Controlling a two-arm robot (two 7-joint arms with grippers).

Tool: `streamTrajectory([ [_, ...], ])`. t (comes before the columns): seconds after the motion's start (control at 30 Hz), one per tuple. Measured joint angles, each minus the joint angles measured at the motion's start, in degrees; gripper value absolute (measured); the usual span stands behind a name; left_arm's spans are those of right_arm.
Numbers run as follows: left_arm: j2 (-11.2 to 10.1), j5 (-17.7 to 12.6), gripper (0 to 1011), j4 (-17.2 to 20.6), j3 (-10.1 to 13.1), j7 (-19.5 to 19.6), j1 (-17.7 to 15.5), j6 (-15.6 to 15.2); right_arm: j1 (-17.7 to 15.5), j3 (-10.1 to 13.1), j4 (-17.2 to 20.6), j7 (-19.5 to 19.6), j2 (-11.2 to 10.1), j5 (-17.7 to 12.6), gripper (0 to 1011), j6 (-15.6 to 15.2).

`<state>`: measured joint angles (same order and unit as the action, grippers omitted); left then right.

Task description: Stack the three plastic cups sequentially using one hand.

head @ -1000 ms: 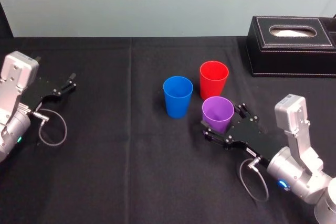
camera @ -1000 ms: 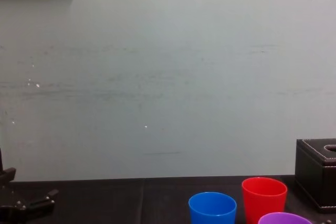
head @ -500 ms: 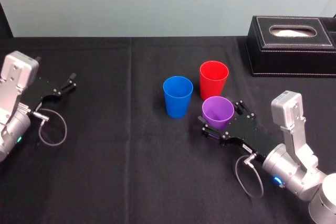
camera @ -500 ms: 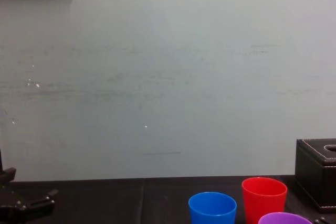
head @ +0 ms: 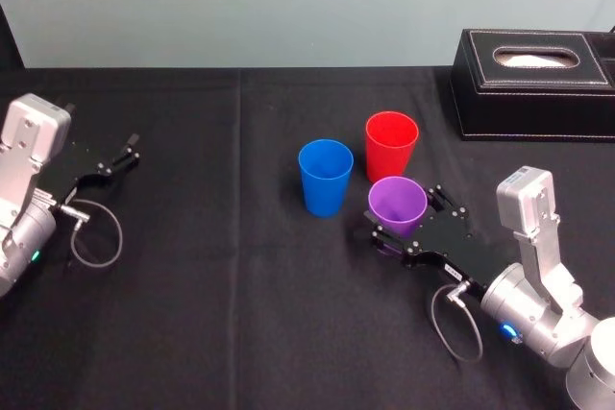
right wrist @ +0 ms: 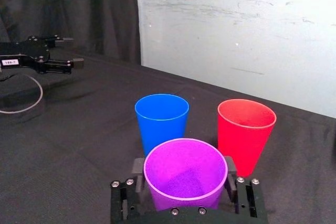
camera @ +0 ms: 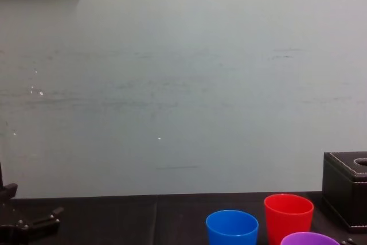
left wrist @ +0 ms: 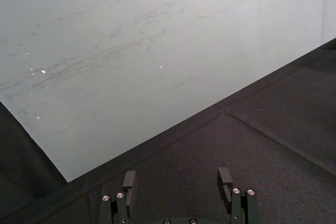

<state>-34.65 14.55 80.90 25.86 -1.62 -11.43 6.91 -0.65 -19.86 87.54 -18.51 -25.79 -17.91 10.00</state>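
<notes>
Right gripper (head: 409,215) was just starting to close both jaws around the purple cup (head: 397,199), which stood upright on the black table (head: 221,276), just nearer the robot than the red cup (head: 391,144) and the blue cup (head: 325,175). Left gripper (head: 123,156) sat parked at the table's left side, jaws apart.

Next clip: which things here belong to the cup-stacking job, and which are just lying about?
Part of the job:
- purple cup, standing between the closing fingers of the right gripper
- blue cup, standing free
- red cup, standing free

Not part of it:
- black box with white stitching, far right
- left gripper, parked open at the left
</notes>
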Motion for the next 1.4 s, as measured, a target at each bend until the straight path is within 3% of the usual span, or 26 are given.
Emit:
streamTrajectory([
  [0.17, 0.0, 0.0, 1005, 0.0, 0.0, 0.0, 0.0, 0.0, 0.0, -0.04, 0.03, 0.01, -0.03, -0.02, 812, 0.02],
  [0.4, 0.0, 0.0, 1005, 0.0, 0.0, 0.0, 0.0, 0.0, 0.0, -0.06, 0.07, 0.02, -0.06, -0.04, 773, 0.03],
  [1.0, 0.0, 0.0, 1005, 0.0, 0.0, 0.0, 0.0, 0.0, -0.01, 0.03, 0.09, 0.02, -0.04, 0.04, 738, 0.0],
  [1.4, 0.0, 0.0, 1004, 0.0, 0.0, 0.0, 0.0, 0.0, -0.62, 1.6, 0.17, -1.33, 1.1, 1.73, 738, 0.38],
])
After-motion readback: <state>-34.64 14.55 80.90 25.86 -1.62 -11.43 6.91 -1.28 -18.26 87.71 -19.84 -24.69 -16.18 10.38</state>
